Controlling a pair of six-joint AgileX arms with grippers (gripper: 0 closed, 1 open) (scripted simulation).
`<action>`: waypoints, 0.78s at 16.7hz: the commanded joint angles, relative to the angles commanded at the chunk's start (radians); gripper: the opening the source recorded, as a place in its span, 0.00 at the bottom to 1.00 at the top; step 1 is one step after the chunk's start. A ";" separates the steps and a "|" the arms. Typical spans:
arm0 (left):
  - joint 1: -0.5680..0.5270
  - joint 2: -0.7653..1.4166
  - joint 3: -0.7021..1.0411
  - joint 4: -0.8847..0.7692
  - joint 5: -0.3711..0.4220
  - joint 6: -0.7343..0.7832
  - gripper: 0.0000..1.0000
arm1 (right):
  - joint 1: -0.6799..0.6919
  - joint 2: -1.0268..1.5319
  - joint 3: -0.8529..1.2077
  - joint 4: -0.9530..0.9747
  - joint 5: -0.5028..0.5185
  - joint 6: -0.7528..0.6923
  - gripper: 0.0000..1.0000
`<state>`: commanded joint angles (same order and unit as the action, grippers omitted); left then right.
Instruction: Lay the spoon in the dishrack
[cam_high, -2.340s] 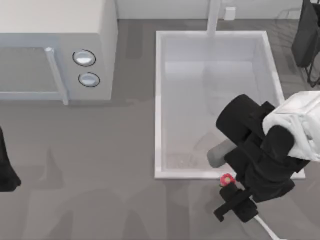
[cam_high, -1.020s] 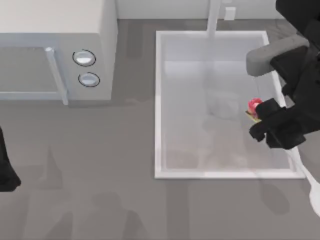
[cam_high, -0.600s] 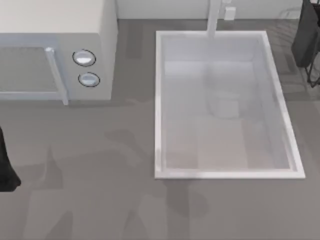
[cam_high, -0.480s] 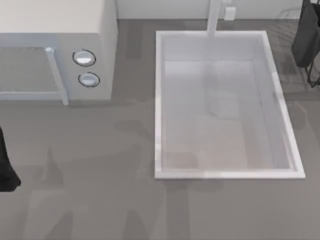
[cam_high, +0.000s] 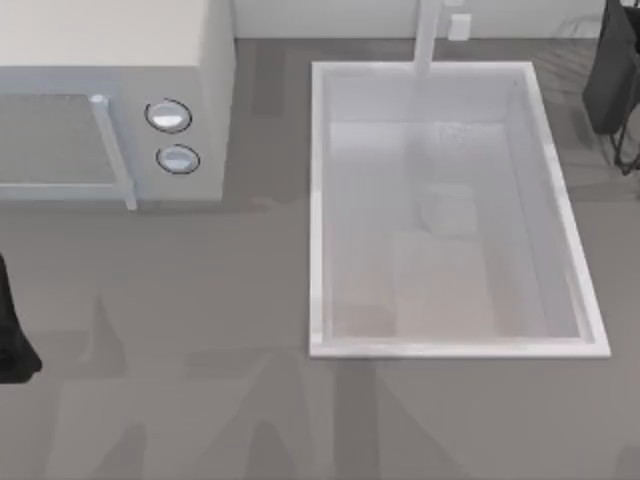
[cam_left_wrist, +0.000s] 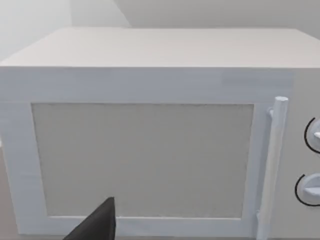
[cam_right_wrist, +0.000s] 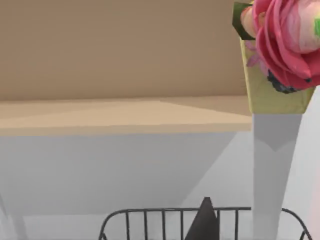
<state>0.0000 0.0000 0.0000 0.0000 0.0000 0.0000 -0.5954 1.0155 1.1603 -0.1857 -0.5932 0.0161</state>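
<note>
The slim cream-white spoon with the red rose (cam_right_wrist: 272, 150) is seen close to the right wrist camera. Its pale handle, yellowish collar and rose-like red end are in front of a beige shelf and a whitish wall. Beyond it, the dishrack of thin dark wires (cam_right_wrist: 165, 212) is seen as one curved rim with short upright bars. A dark tip of the right gripper (cam_right_wrist: 202, 222) is seen against that rim. Whether the right gripper is closed on the spoon cannot be told.

In the top view, the dishrack (cam_high: 612, 70) is found at the far right corner of the grey worktop (cam_high: 200, 350), with its flat black panel partly cut off by the edge. Just to its left, one large white rectangular sink basin (cam_high: 316, 210) is set into the worktop, and one pale faucet post (cam_high: 428, 35) stands at its far rim.

One white box-shaped microwave (cam_high: 110, 60) is placed at the far left, with two round knobs (cam_high: 168, 116) and one vertical bar handle (cam_left_wrist: 274, 160) beside its door. The left arm (cam_high: 12, 330) is parked at the left edge. The left gripper (cam_left_wrist: 100, 224) points at the microwave door, and its state cannot be told.
</note>
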 joint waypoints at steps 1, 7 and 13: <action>0.000 0.000 0.000 0.000 0.000 0.000 1.00 | -0.023 -0.015 -0.008 0.023 -0.013 0.000 0.00; 0.000 0.000 0.000 0.000 0.000 0.000 1.00 | -0.034 -0.021 -0.010 0.038 -0.020 0.002 0.00; 0.000 0.000 0.000 0.000 0.000 0.000 1.00 | 0.033 0.192 -0.029 0.262 0.055 0.004 0.00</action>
<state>0.0000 0.0000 0.0000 0.0000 0.0000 0.0000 -0.5627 1.2077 1.1309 0.0767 -0.5384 0.0201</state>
